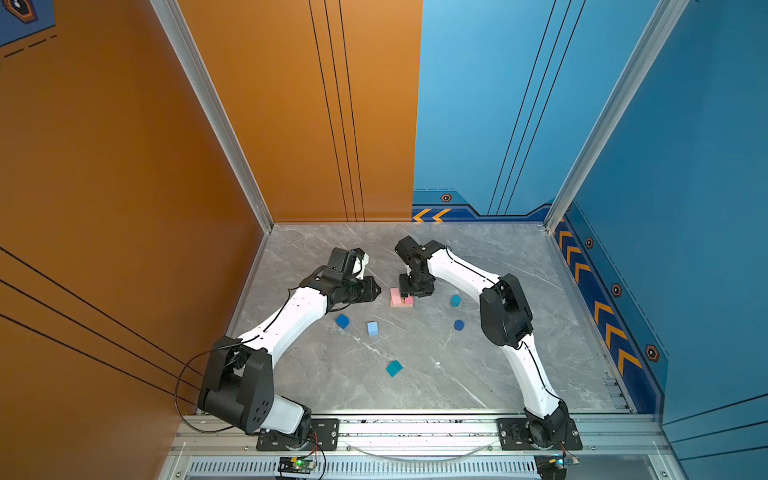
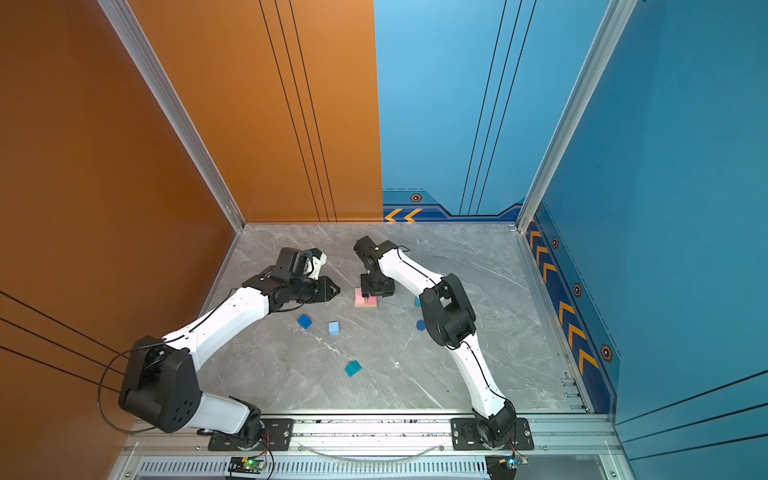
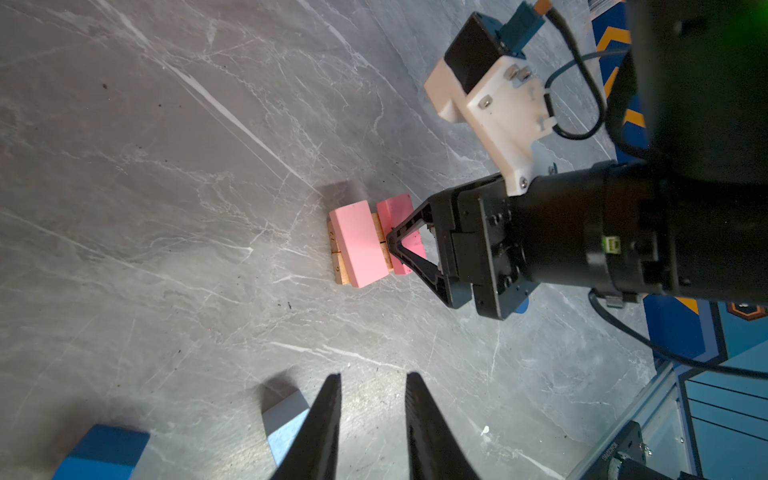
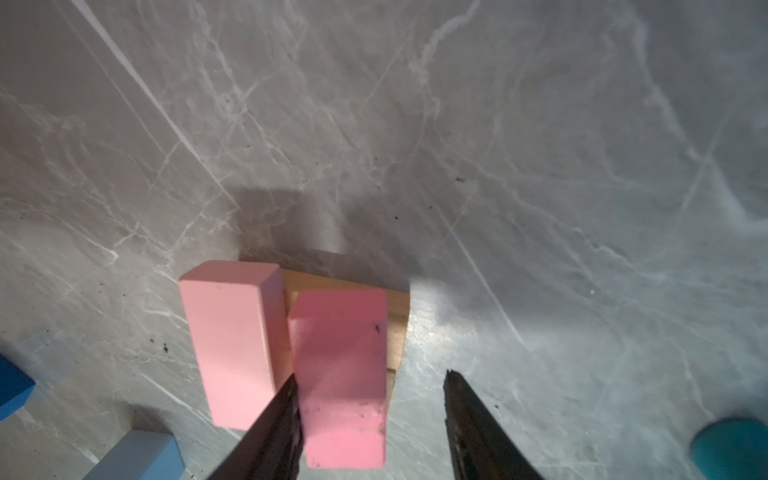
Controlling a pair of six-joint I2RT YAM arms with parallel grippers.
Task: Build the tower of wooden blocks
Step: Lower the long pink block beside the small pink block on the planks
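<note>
The wood block tower [image 1: 401, 297] stands mid-table: two tan bars [image 3: 338, 268] lie flat, and two pink bars lie crosswise on them. My right gripper [image 4: 372, 375] hangs open over the nearer pink bar [image 4: 340, 365]. One finger touches its side, the other stands apart from it. The other pink bar [image 4: 230, 336] lies beside it. My left gripper [image 3: 374, 375] is open and empty, hovering left of the tower [image 3: 359, 243]. Loose on the table are a dark-blue cube [image 1: 342, 321], a light-blue cube [image 1: 372, 328], a teal cube [image 1: 394, 368], a teal cylinder [image 1: 455, 300] and a dark-blue cylinder [image 1: 459, 325].
The grey marble table [image 1: 415, 386] is walled in orange on the left and blue at the back and right. The right arm's elbow [image 1: 505, 311] rises close to the two cylinders. A metal rail [image 1: 415, 428] runs along the front edge.
</note>
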